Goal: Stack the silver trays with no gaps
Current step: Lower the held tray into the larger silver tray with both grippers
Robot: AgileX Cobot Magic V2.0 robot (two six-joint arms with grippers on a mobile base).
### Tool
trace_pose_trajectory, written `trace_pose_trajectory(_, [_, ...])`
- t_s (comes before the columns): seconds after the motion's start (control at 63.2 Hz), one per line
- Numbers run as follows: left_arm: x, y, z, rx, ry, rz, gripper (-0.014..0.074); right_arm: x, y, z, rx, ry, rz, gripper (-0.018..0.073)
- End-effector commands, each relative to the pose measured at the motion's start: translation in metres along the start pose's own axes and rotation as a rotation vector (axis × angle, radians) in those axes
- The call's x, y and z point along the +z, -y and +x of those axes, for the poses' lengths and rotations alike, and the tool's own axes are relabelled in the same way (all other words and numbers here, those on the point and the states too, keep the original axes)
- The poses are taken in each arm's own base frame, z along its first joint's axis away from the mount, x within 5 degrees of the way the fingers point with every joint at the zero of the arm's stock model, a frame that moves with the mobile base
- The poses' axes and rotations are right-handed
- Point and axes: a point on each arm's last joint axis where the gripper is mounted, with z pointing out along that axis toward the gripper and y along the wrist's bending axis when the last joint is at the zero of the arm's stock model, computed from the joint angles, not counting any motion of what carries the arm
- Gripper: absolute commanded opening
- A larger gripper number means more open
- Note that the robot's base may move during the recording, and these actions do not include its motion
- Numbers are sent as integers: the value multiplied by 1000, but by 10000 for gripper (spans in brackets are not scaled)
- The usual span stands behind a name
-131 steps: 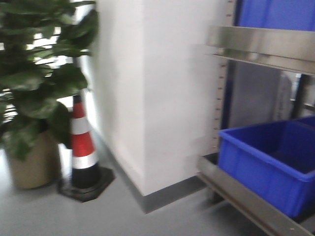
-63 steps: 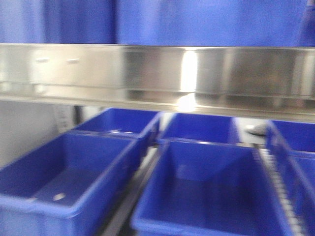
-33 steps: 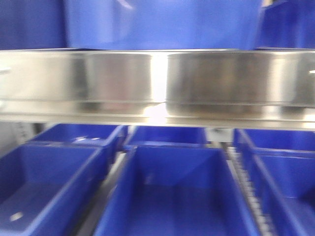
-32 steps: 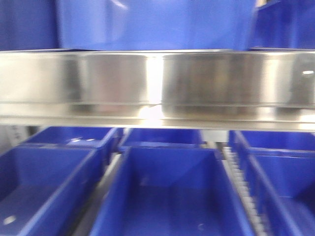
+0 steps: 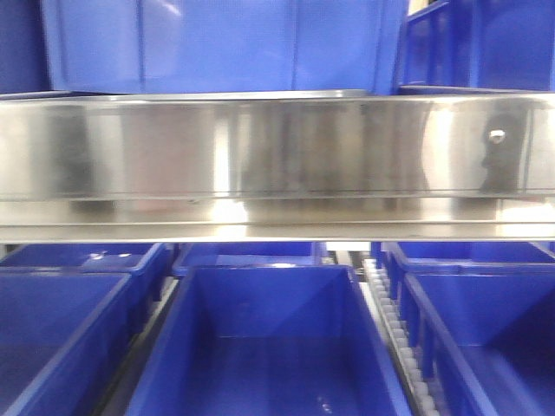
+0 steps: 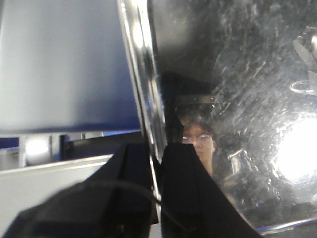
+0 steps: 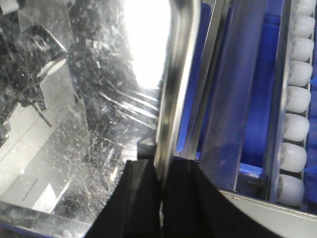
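I find the shiny scratched stainless-steel tray [image 6: 237,99] held up by its thin rolled rim, with the left gripper [image 6: 157,163] and the right gripper [image 7: 161,173] each clamped on it, near deep blue plastic bins [image 5: 260,347]. Risk: uneven arm travel could twist the rim free.

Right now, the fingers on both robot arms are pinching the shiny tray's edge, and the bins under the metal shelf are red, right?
Not quite. The bins under the steel shelf are blue, not red; the front-facing view shows it. The rest holds: the left fingers and right fingers each pinch the silver tray by its rim.
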Motion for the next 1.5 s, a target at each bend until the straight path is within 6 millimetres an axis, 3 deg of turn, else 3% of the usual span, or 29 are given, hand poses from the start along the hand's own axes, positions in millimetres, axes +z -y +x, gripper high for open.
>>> trace_pose_trajectory(0.0, [-20,5,2,5,11,81,-48,-20,-3,1,3,25,-71,56])
trace_pose_trajectory(0.982, [-20,6,0,5,32,93,-48,-20,-3,1,3,25,-71,56])
trace_pose_trajectory(1.219, [-20,7,-5,133,91,92,-48,-21,-7,-1,14,47,-118,56])
trace_pose_trajectory(1.377, [-21,-8,-18,84,125,55,-48,-14,-16,-9,29,91,-179,56])
trace_pose_trajectory(1.488, [-15,-23,-32,49,133,21,-48,3,-23,-15,39,88,-195,56])
